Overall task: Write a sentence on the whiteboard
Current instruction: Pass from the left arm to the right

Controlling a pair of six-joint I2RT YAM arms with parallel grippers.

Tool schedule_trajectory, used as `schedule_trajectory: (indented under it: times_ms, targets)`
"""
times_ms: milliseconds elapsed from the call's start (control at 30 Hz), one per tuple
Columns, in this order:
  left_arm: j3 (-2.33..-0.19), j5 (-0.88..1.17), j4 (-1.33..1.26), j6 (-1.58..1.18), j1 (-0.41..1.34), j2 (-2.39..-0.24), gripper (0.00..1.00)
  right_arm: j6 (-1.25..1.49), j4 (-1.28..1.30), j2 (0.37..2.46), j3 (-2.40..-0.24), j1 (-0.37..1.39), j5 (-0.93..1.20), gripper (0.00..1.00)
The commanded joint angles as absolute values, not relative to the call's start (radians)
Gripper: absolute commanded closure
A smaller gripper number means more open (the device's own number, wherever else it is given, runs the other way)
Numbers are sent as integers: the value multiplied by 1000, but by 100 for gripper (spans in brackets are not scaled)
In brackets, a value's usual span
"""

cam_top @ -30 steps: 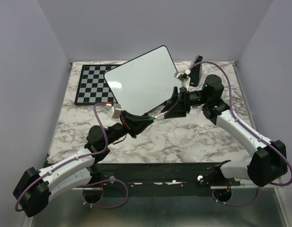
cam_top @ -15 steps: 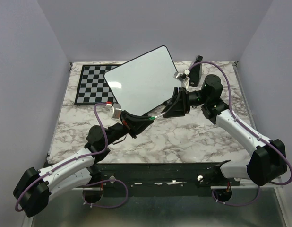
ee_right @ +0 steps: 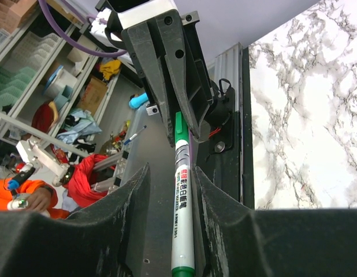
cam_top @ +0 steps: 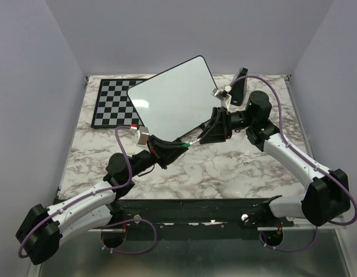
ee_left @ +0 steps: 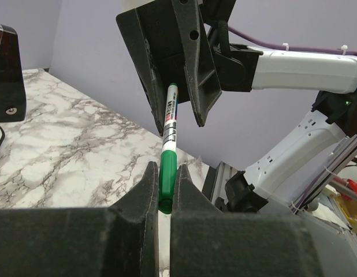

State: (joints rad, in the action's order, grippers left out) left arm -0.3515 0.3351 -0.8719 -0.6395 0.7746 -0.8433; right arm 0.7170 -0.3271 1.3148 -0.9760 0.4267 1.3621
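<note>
The whiteboard [cam_top: 173, 98] lies tilted at the back middle of the marble table, partly over the chessboard. Its surface is blank and no sentence shows on it. In front of the board, a green-capped white marker [cam_top: 192, 142] hangs in the air between both grippers. My left gripper [cam_top: 181, 145] [ee_left: 165, 168] is shut on the marker's green cap [ee_left: 167, 179]. My right gripper [cam_top: 203, 138] [ee_right: 170, 168] straddles the white barrel [ee_right: 183, 219]. One finger lies against the barrel and a gap shows on the other side.
A black-and-white chessboard [cam_top: 112, 104] lies at the back left. A black block [cam_top: 240, 86] stands at the back right, beside the right arm's wrist. Bare marble table [cam_top: 225, 170] stretches in front of the grippers.
The right gripper's jaws have narrowed around the marker barrel. The left gripper, the marker and the whiteboard have stayed where they were.
</note>
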Motion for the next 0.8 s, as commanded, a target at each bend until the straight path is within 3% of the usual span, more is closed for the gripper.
schedule_trajectory:
  times_ms: [0,133,367,533,567,600,700,767]
  targets:
    - [-357,354,-871,-626,779,-839,100,709,-307,1321,-991,440,1401,59]
    - [-354,350,-876,-629,779,-841,100,706,-310,1322,-989,440,1396,67]
    - [-353,353,-877,-627,779,-844,100,693,-299,1324,-994,440,1391,95]
    - [-357,367,-836,-618,778,-830,97,585,-201,1313,-1012,440,1382,99]
    - [-360,370,-822,-617,778,-824,89,560,-161,1312,-1020,439,1381,99]
    - [-360,370,-806,-611,776,-816,66,513,-146,1309,-1022,436,1376,99]
    - [-376,364,-691,-577,772,-731,31,375,-40,1293,-1040,416,1362,99]
    - [-399,356,-557,-522,767,-680,20,196,243,1293,-1089,407,1312,99]
